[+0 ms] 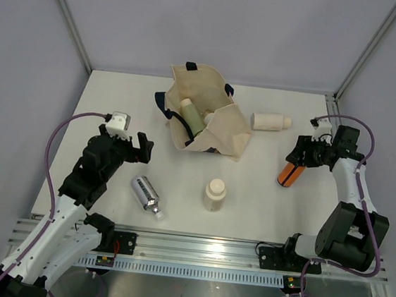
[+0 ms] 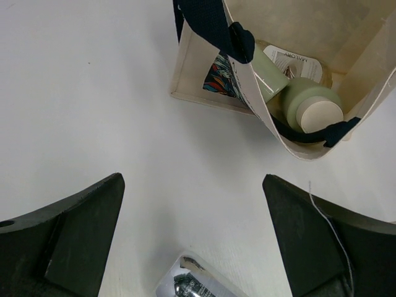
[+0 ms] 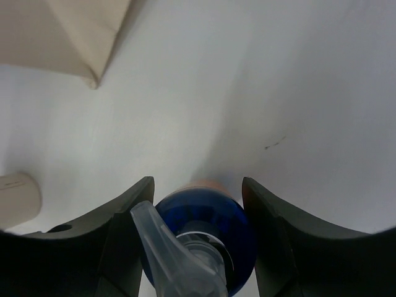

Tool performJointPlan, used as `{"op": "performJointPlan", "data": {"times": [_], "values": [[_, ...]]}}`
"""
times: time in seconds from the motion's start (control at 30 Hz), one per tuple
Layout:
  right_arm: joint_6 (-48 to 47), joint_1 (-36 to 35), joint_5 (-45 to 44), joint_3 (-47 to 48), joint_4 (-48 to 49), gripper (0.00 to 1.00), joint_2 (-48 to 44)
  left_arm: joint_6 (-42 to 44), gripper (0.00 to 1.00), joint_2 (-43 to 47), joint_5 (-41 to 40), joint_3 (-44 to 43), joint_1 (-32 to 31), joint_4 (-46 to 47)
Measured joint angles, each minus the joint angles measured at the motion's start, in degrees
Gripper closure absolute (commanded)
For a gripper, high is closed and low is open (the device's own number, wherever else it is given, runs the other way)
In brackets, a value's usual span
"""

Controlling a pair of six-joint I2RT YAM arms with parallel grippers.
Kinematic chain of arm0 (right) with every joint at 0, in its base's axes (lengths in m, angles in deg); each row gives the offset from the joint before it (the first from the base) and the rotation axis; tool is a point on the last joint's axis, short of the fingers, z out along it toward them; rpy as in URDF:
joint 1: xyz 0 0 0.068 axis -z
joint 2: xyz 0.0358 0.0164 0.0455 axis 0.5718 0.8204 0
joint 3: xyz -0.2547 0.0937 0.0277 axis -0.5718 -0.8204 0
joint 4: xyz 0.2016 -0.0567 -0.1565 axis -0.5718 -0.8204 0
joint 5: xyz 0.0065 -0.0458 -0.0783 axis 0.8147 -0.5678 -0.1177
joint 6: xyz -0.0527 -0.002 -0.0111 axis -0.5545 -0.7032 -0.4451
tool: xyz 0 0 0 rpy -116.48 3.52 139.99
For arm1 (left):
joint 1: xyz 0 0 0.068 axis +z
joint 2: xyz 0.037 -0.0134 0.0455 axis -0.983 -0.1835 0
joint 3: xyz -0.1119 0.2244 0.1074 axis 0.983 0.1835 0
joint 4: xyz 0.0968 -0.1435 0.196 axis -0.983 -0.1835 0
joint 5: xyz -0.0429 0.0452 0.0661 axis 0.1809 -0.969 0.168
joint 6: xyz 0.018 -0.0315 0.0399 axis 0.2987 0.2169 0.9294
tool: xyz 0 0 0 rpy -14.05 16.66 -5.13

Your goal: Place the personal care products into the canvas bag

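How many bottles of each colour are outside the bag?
silver bottle: 1
orange bottle: 1, held in the right gripper
cream bottles: 2, one lying down and one upright
Total outside the canvas bag: 4

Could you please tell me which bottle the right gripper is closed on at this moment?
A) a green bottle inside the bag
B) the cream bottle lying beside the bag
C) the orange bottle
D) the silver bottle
C: the right gripper is shut on both sides of the orange bottle, while the silver bottle and the cream bottle lie untouched.
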Motion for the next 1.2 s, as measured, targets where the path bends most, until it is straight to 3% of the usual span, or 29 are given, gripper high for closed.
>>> {"op": "performJointPlan", "data": {"times": [0.37,0.5,0.67,0.87,1.0,1.2], "values": [[0.17,0.22,22.21,8.13,-9.66,1.00,2.21,-2.54,0.01,1.77,-1.53,0.04,0.04,-0.52],[0.11,-1.97,25.92,13.70,-11.63,1.00,3.02,-3.02,0.01,3.43,-1.25,0.07,0.07,-1.38],[0.70,-9.99,28.41,22.25,-12.07,1.00,3.02,-3.82,0.01,4.04,-1.27,0.07,0.04,-2.19],[7.89,-22.97,28.04,32.96,-7.85,1.00,4.98,-6.25,0.01,2.78,-1.60,0.04,0.07,-2.97],[13.33,-31.78,25.64,44.61,-3.89,1.00,11.80,-11.21,0.01,0.42,-3.72,-0.44,0.07,-6.47],[17.35,-39.17,19.30,76.72,-3.06,1.00,34.91,-20.98,0.01,0.37,-4.83,-1.38,0.15,-13.60]]}}
